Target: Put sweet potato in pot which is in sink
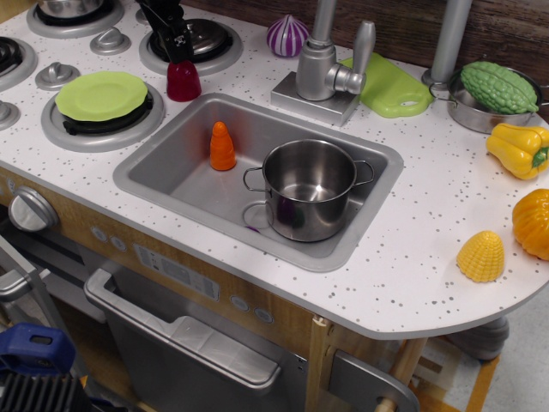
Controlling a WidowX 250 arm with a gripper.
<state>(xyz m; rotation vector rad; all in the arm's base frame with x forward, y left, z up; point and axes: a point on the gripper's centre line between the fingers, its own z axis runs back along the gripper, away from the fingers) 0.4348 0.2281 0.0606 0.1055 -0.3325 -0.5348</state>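
The sweet potato (183,81), a small dark red stubby toy, stands upright on the white speckled counter just behind the sink's (163,167) far left corner. My black gripper (177,51) comes down from the top edge and sits right on the sweet potato's top; its fingers are dark, and I cannot tell whether they are closed on it. The shiny steel pot (309,189) with two loop handles stands empty in the right half of the sink.
An orange carrot (222,147) stands in the sink left of the pot. The faucet (324,64) rises behind the sink. A green plate (101,94) lies on the burner at left. A striped onion (286,35), a bowl with a green vegetable (497,88) and yellow toys (517,148) are further off.
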